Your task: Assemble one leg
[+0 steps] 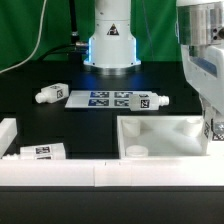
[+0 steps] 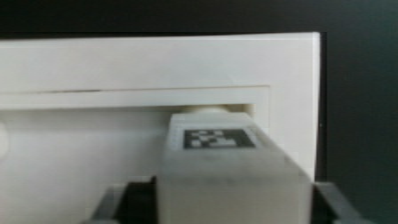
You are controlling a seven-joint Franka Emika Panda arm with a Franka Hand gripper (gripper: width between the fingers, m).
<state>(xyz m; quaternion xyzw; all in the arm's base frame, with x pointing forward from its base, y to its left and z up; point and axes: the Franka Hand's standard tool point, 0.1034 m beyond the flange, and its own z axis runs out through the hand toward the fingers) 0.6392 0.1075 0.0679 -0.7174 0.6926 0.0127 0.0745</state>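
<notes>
My gripper (image 1: 212, 118) hangs at the exterior view's right, over the right side of the white square tabletop (image 1: 150, 128). It is shut on a leg, a white peg with a tag sticker (image 2: 221, 150), held between the dark fingers (image 2: 128, 204). In the wrist view the leg's tip lies against the tabletop's inner wall (image 2: 125, 98), by a rounded bump. In the exterior view only a tagged bit of the leg (image 1: 213, 127) shows below the gripper. Whether the tip touches the tabletop I cannot tell.
Three loose legs lie on the black table: one left of the marker board (image 1: 50, 95), one at its right end (image 1: 156, 100), one at the front left (image 1: 42, 150). The marker board (image 1: 108, 98) lies before the robot base (image 1: 110, 45). A white rail (image 1: 70, 172) runs along the front.
</notes>
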